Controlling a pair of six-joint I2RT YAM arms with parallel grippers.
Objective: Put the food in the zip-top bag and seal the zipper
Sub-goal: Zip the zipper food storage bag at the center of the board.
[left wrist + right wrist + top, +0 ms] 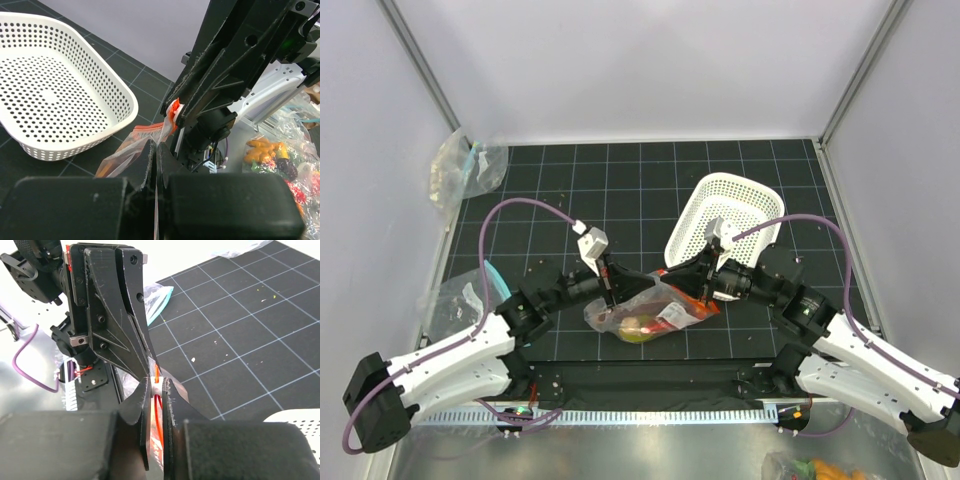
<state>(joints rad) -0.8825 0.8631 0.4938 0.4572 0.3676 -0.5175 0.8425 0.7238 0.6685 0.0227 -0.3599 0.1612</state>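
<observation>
The bag (645,312) is one clear, crinkly plastic pouch hanging above the black grid mat (620,180) between the two arms, just in front of the basket (725,215). Its zipper (147,128) is a thin red-orange strip along the top edge. Through the film show a rounded yellow-green piece (638,328) and orange and red pieces (692,302). The plastic folds over them, so how many are inside cannot be counted. The single basket is white plastic, oval, with perforated walls and floor. It leans tilted in the overhead view, and nothing lies in it. The left gripper (154,155) has matte black fingers with rough, frayed edges, and they are pinched together on the bag's top edge, with clear film caught between them. The right gripper (159,390) is built the same and faces it tip to tip. Its two fingers are closed on the zipper, whose orange line runs up between the pads. Three more clear bags lie around. Two have teal trim, one crumpled at the far left corner (465,170) and one beside the left arm (460,295). The third sits at the near right edge (272,155) on the metal apron and holds a heap of small toy foods in orange, yellow, dark purple and red.
</observation>
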